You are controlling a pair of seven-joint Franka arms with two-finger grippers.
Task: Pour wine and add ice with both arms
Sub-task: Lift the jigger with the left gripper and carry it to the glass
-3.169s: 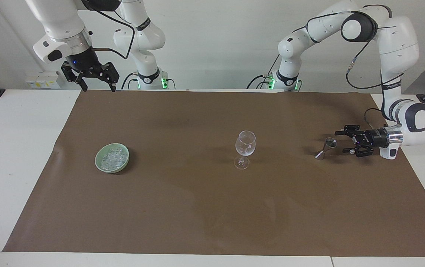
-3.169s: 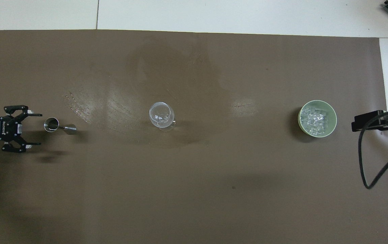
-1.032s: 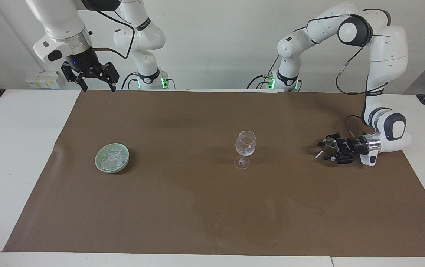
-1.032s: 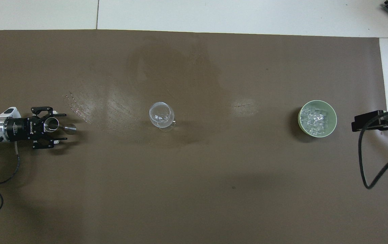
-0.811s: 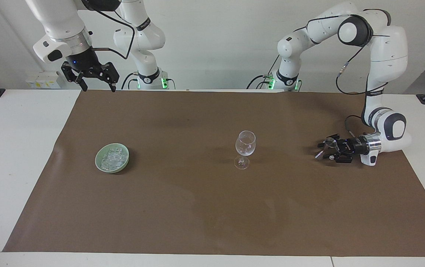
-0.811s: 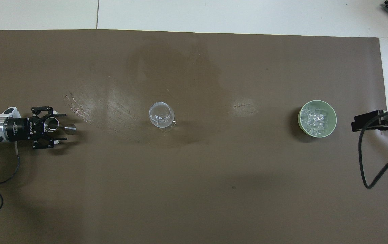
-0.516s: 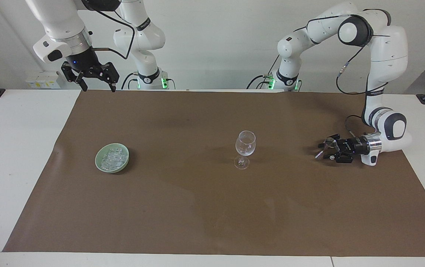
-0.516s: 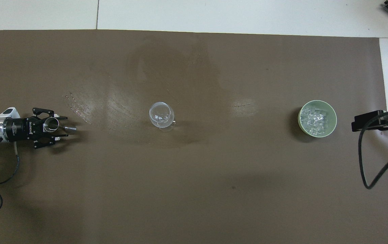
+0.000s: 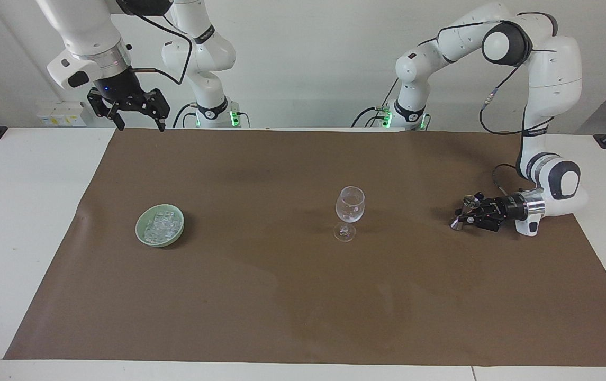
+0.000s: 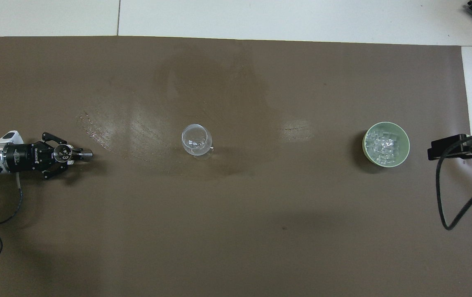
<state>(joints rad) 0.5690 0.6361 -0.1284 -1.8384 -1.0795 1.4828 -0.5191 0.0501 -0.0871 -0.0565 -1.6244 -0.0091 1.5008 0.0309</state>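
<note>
Gripping the steel jigger (image 9: pixel 462 214), left gripper (image 9: pixel 471 216) clenched; right gripper (image 9: pixel 138 121) waits released

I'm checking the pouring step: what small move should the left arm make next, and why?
Probably lift the jigger straight up. The left gripper is shut on its waist, it stands on the mat, and the wine glass waits mid-table. The right gripper waits, open.
</note>
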